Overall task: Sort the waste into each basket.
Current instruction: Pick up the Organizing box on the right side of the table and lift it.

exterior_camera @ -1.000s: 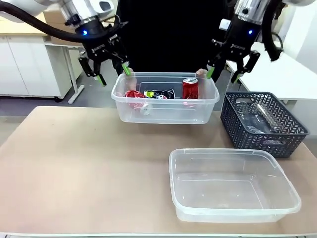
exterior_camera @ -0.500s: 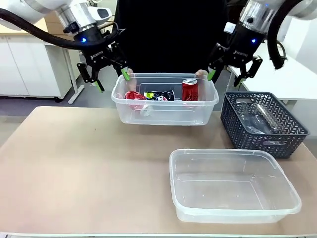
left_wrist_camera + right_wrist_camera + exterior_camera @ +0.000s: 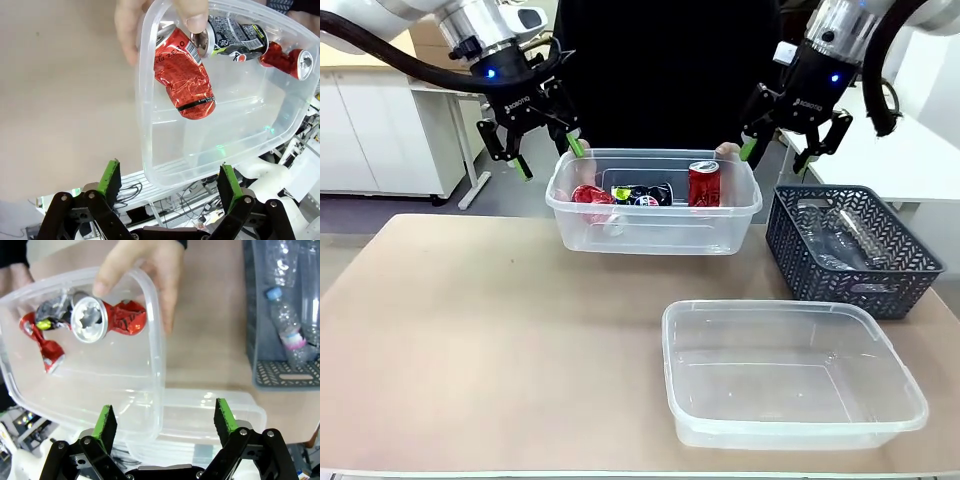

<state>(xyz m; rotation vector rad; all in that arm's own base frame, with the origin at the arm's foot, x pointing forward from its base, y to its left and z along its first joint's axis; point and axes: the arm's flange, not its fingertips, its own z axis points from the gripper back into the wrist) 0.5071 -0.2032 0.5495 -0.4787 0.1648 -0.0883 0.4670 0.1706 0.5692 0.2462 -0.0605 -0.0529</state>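
A person's hands (image 3: 725, 150) hold a clear tub (image 3: 653, 225) just above the table's far side. It contains a standing red can (image 3: 704, 183), a crushed red can (image 3: 590, 195) and a black can (image 3: 645, 193). My left gripper (image 3: 550, 157) hangs open at the tub's left end, and my right gripper (image 3: 778, 152) hangs open at its right end. The left wrist view looks down on the tub's rim (image 3: 145, 125), the crushed red can (image 3: 182, 75) and the black can (image 3: 235, 37). A second clear tub (image 3: 790, 375) stands empty at the front right.
A dark grey lattice basket (image 3: 855, 250) at the right holds clear plastic bottles (image 3: 840, 235); in the right wrist view a bottle (image 3: 287, 325) lies inside it. A thumb (image 3: 192, 15) grips the tub's rim. The person's dark torso stands close behind the tub.
My right gripper has stayed almost still. My left gripper has stayed still by the tub's corner. The held tub has stayed almost still.
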